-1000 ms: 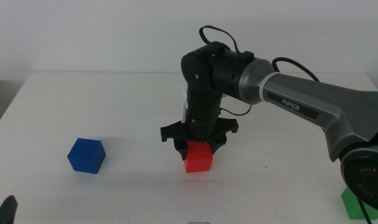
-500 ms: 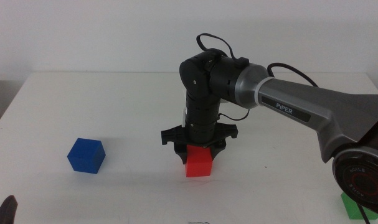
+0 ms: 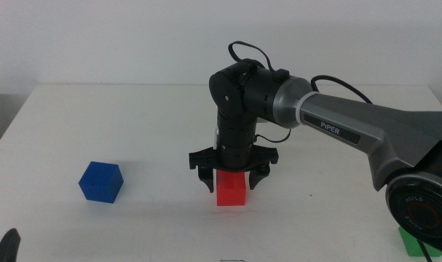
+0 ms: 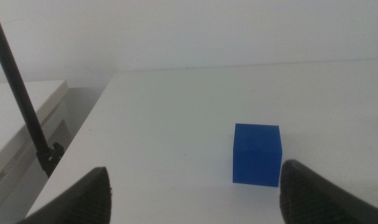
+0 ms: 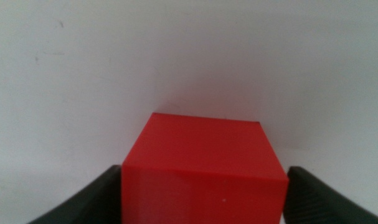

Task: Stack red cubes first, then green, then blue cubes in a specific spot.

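The red cube point(image 3: 231, 191) rests on the white table near the middle. My right gripper point(image 3: 230, 180) hangs straight down over it, open, with a jaw on each side and a small gap to the cube. In the right wrist view the red cube point(image 5: 204, 168) fills the space between the jaws of the right gripper point(image 5: 204, 183). The blue cube point(image 3: 101, 182) sits on the table to the left and also shows in the left wrist view point(image 4: 257, 154). My left gripper point(image 4: 192, 183) is open and empty, waiting at the bottom left point(image 3: 9, 246). The green cube point(image 3: 411, 240) shows partly at the bottom right corner.
The right arm's elbow joint hangs at the lower right, partly covering the green cube. A dark stand pole point(image 4: 23, 106) and a lower ledge lie beyond the table's left edge. Bare white table point(image 3: 155, 124) surrounds the cubes.
The right gripper lowered the red cube to the table, then spread its jaws and let it go. The blue cube and left arm have not moved.
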Tool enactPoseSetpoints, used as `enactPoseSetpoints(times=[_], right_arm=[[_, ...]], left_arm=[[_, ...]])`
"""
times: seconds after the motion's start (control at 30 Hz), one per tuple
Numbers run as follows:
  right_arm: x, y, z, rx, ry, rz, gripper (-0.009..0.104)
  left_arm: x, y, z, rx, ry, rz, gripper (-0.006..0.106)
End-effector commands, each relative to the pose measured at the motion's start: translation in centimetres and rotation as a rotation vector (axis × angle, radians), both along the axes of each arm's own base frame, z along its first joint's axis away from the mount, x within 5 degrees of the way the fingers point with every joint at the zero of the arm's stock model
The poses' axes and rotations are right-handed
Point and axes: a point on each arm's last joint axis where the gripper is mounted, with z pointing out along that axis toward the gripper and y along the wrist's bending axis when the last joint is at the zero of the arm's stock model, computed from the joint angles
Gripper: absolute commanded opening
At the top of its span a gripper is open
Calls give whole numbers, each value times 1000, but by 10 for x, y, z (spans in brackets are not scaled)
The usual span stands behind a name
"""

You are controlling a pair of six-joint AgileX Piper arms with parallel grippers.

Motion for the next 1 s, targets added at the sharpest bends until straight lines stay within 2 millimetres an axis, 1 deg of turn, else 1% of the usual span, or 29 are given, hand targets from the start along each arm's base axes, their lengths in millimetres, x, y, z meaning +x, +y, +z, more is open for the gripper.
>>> enactPoseSetpoints(times=[0.0,0.07,0.17,0.3,0.43,0.5,0.57,0.63,0.67,0.83,0.97], right_arm=[[-6,-7,36,-2,-16,-2,78],[-7,-7,41,7,-20,2,85],[-11,-11,63,35,-58,13,90],[-22,-24,114,82,-166,45,90],[-34,-47,165,108,-295,56,90],[-38,-61,184,126,-334,61,90],[-44,-84,200,134,-355,54,90],[-53,-111,206,118,-359,45,90],[-57,-123,207,107,-359,42,90],[-84,-199,205,25,-346,6,90],[-106,-250,199,-28,-341,-56,90]], left_arm=[[-1,0,9,-17,-102,-1,92],[-1,0,9,-17,-102,-1,92],[-1,0,9,-17,-102,-1,92],[-1,0,9,-17,-102,-1,92],[-1,0,9,-17,-102,-1,92],[-1,0,9,-17,-102,-1,92],[-1,0,9,-17,-102,-1,92],[-1,0,9,-17,-102,-1,92],[-1,0,9,-17,-102,-1,92],[-1,0,9,-17,-102,-1,92],[-1,0,9,-17,-102,-1,92]])
